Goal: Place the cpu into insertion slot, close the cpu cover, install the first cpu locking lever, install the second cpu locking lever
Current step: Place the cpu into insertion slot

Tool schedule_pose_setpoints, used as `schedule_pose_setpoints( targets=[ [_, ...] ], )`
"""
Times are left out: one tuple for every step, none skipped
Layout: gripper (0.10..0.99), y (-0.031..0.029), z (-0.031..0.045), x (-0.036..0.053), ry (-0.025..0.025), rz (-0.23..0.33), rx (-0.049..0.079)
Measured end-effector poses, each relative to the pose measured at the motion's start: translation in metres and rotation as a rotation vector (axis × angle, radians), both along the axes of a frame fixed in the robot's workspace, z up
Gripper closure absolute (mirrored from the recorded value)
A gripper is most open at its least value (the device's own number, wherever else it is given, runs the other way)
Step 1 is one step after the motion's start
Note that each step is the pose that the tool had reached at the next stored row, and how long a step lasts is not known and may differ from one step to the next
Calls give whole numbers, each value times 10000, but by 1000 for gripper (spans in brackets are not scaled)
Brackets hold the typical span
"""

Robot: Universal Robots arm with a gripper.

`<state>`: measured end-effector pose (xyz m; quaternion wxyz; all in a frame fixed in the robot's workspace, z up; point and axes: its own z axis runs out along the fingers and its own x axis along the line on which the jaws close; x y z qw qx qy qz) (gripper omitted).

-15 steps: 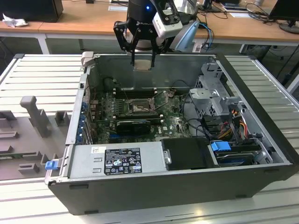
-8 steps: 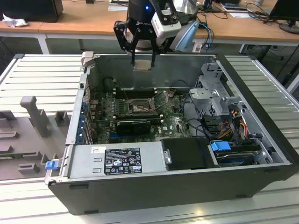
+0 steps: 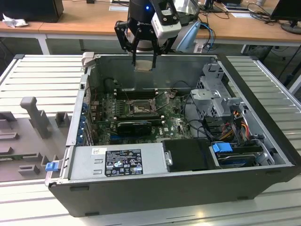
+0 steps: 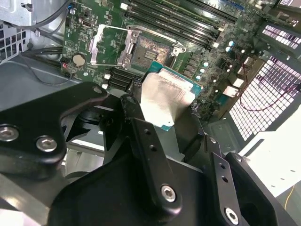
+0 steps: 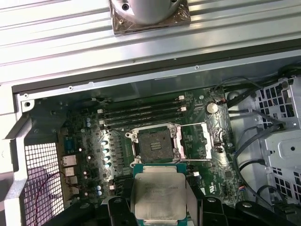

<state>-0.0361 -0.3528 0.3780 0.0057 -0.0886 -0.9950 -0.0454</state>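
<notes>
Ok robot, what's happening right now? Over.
Hand shut on cpu, about level with the case's top edge. Insertion slot bare, cpu cover open. Nothing blocking the slot.

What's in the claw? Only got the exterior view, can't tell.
Observer: In both wrist views the claw is shut on a thin square silvery-beige metal cpu.
Operator: Socket ready?
Observer: The square dark-framed insertion slot is empty, nothing seated in it.
Operator: Cover?
Observer: The thin dull-metal square cpu cover is swung open to the side of the slot.
</notes>
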Motion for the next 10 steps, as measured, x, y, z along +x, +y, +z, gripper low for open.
schedule_pose_setpoints(
  targets=[
    [561,0,0,0,0,-32,0],
    [561,0,0,0,0,-58,0],
    [561,0,0,0,0,-104,0],
    [561,0,0,0,0,-152,0],
    [561,0,0,0,0,-174,0],
    [561,0,0,0,0,-198,-1],
    [561,0,0,0,0,-226,0],
    [561,0,0,0,0,-249,-1],
    [561,0,0,0,1,-274,-1],
    [561,0,0,0,0,-298,0]
  ],
)
